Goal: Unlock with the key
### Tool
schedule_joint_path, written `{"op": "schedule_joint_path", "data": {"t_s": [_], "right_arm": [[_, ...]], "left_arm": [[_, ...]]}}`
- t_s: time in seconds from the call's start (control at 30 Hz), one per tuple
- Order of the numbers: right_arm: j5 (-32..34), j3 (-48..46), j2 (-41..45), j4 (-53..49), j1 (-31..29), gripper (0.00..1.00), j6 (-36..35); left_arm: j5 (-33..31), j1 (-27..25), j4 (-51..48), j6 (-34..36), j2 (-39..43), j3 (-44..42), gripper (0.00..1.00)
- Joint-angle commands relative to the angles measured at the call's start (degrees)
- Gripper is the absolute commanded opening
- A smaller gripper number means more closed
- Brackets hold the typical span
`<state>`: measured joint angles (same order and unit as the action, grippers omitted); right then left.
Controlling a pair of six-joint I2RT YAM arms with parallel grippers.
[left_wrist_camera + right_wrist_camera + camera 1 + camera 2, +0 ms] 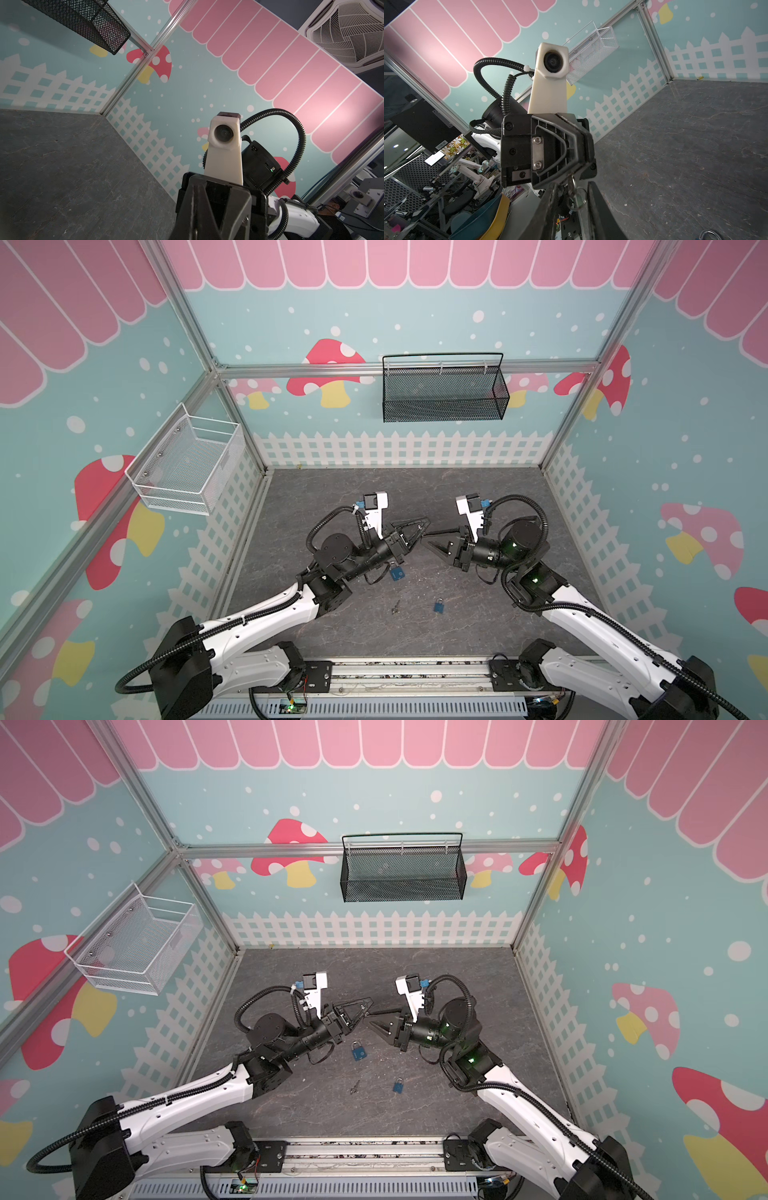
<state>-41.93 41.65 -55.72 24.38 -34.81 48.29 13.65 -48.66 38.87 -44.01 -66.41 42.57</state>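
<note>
My left gripper (424, 525) is raised over the middle of the table and shut on a small silver key (571, 182), which hangs from its tips with a key ring (581, 197). My right gripper (572, 188) meets it tip to tip. The right gripper's jaws stand apart, one on each side of the key, and neither touches it. Both grippers meet the same way in both top views, left gripper (370, 1006) and right gripper (371, 1018). Two blue padlocks lie on the table below, one (397, 573) by the left arm and one (439, 606) nearer the front.
A second key (395, 607) lies on the dark table between the padlocks. A white wire basket (187, 464) hangs on the left wall and a black mesh basket (444, 391) on the back wall. A padlock shackle (709, 235) shows at the right wrist view's edge.
</note>
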Motion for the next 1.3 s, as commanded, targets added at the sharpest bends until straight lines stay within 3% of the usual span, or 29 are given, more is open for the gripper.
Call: {"op": "schedule_joint_path", "data": {"t_s": [0.0,0.9,1.2,1.27], "right_arm": [[-1.05,0.96,-0.17,2.72,0.31,0.24,1.1],[0.45,0.5,-0.2,3.79,0.77,0.0,1.99],[1.89,0.47,-0.15,-0.64,1.2,0.0,1.38],[2.2,0.19,-0.26,-2.4,1.36,0.0,0.96]], "left_arm": [[1.36,-0.53,1.56,1.54,-0.47,1.61,0.0],[1.4,-1.35,0.63,2.07,0.67,1.45,0.0],[-1.65,-1.3,-2.54,4.15,2.39,2.04,0.0],[-3.09,-1.27,-4.01,4.86,3.31,2.33,0.09]]}}
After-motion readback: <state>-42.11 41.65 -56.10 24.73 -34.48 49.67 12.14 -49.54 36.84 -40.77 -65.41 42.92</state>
